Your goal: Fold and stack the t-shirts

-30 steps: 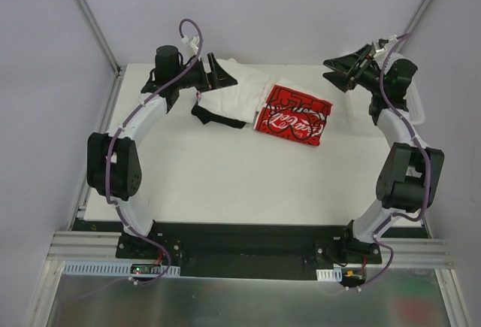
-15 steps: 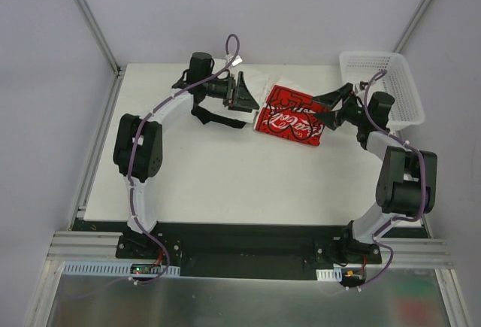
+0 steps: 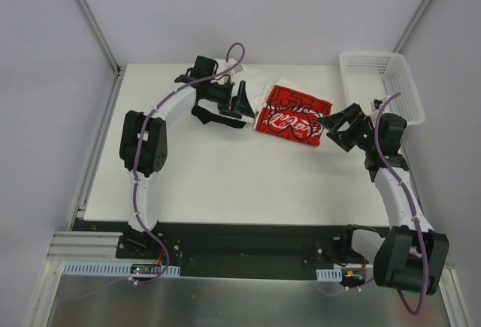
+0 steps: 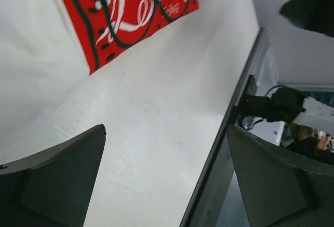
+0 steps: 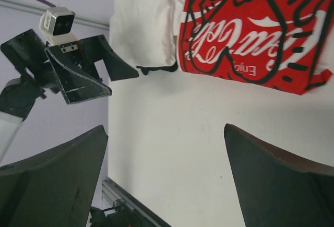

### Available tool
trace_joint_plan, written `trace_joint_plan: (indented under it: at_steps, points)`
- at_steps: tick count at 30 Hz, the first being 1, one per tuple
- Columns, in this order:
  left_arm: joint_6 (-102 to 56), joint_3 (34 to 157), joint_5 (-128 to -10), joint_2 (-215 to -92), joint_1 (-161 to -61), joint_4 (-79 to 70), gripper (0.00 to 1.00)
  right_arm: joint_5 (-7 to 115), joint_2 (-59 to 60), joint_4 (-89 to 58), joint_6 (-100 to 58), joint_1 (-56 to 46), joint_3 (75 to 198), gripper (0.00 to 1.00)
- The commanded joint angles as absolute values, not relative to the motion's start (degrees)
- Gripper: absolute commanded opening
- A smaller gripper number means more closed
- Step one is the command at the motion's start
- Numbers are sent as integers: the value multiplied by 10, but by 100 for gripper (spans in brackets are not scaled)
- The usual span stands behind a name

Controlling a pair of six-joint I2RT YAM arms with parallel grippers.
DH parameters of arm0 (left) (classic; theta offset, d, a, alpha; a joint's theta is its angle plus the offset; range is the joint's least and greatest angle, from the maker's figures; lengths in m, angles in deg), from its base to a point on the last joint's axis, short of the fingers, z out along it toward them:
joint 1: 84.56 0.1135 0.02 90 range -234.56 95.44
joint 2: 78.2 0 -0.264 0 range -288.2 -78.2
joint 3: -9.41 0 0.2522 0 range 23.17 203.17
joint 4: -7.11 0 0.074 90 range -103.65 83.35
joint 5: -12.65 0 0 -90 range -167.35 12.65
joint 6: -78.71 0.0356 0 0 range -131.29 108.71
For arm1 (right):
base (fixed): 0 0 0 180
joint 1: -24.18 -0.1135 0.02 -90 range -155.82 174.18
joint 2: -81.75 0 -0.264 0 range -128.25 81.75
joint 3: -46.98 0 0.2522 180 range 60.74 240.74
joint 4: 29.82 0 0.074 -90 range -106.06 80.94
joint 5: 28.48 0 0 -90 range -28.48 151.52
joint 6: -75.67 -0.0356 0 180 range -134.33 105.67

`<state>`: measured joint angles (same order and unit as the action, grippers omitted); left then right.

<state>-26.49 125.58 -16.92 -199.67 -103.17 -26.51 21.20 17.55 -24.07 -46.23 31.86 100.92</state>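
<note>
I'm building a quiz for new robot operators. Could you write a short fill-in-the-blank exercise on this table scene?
1. The red t-shirt bears ____ lettering.
2. The mesh basket stands at the far ____ corner of the table.
3. The left hand and the right hand are both ____, holding nothing.

Missing words: white; right; open.

White surface [image 3: 225, 177], flat. At its far centre, a folded red t-shirt [image 3: 293, 114] with white lettering lies touching white t-shirts [image 3: 259, 85] on its left. A black t-shirt [image 3: 218, 116] lies at their near-left edge. A white mesh basket [image 3: 368, 55] occupies the far right corner.
</note>
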Motion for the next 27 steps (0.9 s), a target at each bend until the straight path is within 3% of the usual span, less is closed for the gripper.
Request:
trace_joint_plan:
  at_steps: [1,11,27]
  points:
    - [-181,1212,-357,-1943,-1098,-371,99,313,221,-113,-392,324,997,96]
    - [-209,1192,-447,-1932,-1187,-371,99,299,171,-145,-417,335,989,96]
    - [-196,1335,-467,-2056,-1172,-379,99,286,98,-223,-439,342,991,96]
